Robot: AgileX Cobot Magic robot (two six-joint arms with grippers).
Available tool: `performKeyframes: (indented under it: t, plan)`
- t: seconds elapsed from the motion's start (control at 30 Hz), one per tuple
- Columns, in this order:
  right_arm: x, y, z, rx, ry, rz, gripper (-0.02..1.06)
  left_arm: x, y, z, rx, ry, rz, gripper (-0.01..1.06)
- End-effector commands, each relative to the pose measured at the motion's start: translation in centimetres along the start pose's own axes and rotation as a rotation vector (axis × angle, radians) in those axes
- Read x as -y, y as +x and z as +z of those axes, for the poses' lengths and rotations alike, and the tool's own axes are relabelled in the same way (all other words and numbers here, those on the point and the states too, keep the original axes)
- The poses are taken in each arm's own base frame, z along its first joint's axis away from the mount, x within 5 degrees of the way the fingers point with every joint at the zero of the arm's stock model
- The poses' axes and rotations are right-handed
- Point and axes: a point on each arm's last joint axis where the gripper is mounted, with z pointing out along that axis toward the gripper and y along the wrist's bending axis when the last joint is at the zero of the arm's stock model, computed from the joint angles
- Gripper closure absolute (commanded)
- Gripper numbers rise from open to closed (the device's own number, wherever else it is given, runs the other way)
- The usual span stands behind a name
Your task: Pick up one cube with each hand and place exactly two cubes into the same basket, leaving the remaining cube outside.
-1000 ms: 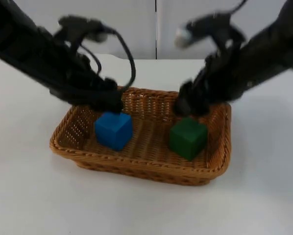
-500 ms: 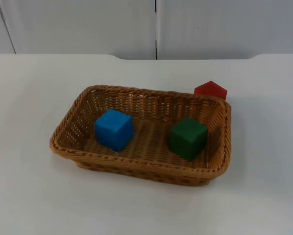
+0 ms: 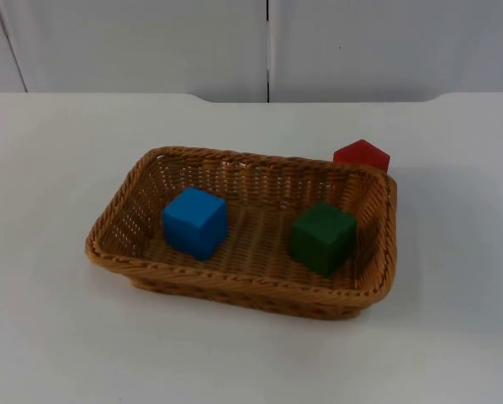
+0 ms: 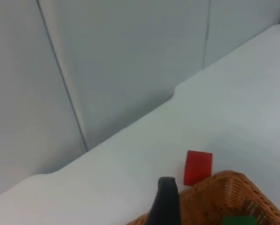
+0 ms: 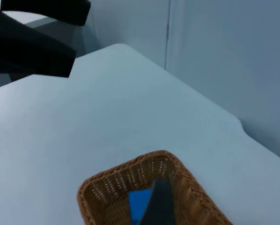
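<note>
The white table (image 3: 58, 337) carries a wicker basket (image 3: 260, 290) near its middle, and by the look of it the placing is done: two cubes sit inside and one is left out, so I judge the task at its last step, with nothing more called for than keeping both arms clear and leaving the third cube alone. The blue cube (image 3: 195, 221) rests on the basket floor toward the left end, the green cube (image 3: 322, 236) toward the right end, well apart from each other. The red cube (image 3: 362, 155) stands on the table just outside the basket's far right corner, close against the rim. Both arms are raised above the table, looking down past the basket ends. Of the left gripper (image 4: 164, 202) one black fingertip is visible over the rim near the red cube; of the right gripper (image 5: 158, 204) one fingertip over the blue cube's end. The left gripper's fingers are apart, partly open; whether the right gripper's fingers are apart or together I cannot tell.
</note>
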Motion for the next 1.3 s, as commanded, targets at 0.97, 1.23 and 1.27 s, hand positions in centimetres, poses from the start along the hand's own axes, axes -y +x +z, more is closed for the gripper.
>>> performKeyframes:
  t: [0.97,1.23,1.27]
  plan:
    - [-2.5,5.0,-7.6,-0.078,0.060,0.033,0.38,3.5,3.4,-7.5,-0.048,-0.013,-0.013,0.36]
    - [-3.2,6.3,-9.2,-0.055,0.066,0.031,0.38,4.8,6.2,-9.3,-0.053,-0.018,-0.026,0.36]
    - [-3.4,6.6,-9.4,-0.053,0.067,0.030,0.38,5.0,6.3,-9.8,-0.046,-0.025,-0.027,0.36]
